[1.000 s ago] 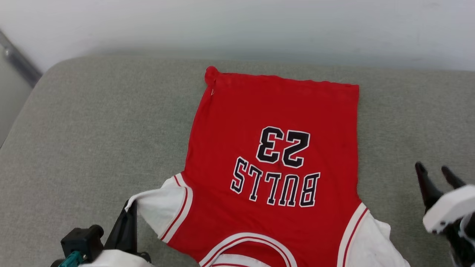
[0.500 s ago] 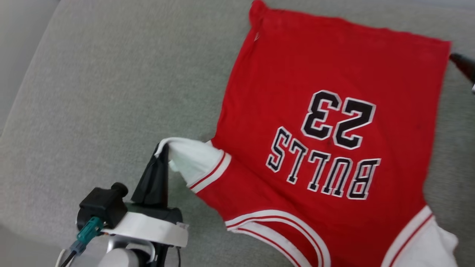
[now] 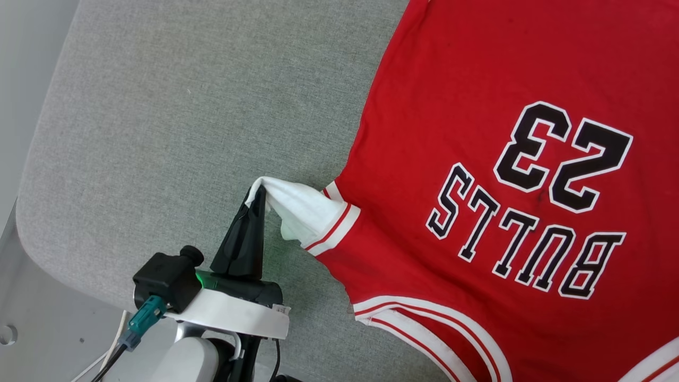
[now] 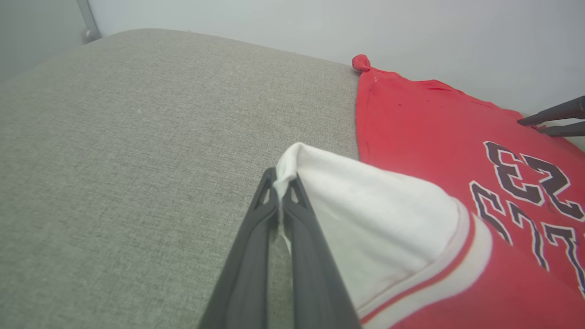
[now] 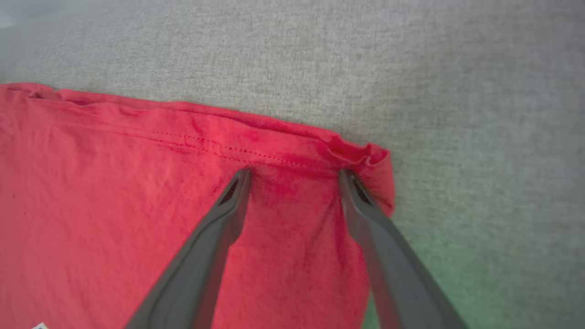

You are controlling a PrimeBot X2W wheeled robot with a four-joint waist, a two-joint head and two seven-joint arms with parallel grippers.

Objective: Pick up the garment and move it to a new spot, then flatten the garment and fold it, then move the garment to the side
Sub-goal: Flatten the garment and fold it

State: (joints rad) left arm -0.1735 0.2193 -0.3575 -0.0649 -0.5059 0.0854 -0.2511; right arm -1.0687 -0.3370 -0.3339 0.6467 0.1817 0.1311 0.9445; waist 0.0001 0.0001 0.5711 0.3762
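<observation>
Spreading across most of the head view is a grey woven-fabric padded bench (image 3: 159, 106), with a pale wall (image 4: 274, 23) behind its far edge in the left wrist view.

On the right part of the bench lies the garment (image 3: 451, 106), a red jersey shirt of thin soft cloth, spread mostly flat with its lettered side up. The black, white-edged "BULLS 23" lettering (image 3: 536, 196) reads upside down from the head camera, so the collar end is nearest the robot and the hem farthest from it. One far hem corner is bunched into a small red knob (image 4: 361, 62).

The left gripper (image 3: 257, 193) is at the shirt's left side. Its jaws are closed on the edge of the white short sleeve (image 3: 302, 209), which is pulled out and lifted off the bench into a taut peak, with its red-and-white striped trim (image 3: 334, 225) just behind.

The right gripper (image 5: 296, 172) is at the far hem, its jaws spread wide and holding nothing. Both dark tips are over red cloth just inside the stitched hem, near a slightly rumpled corner (image 5: 370, 157). Whether they press on the cloth I cannot tell.
</observation>
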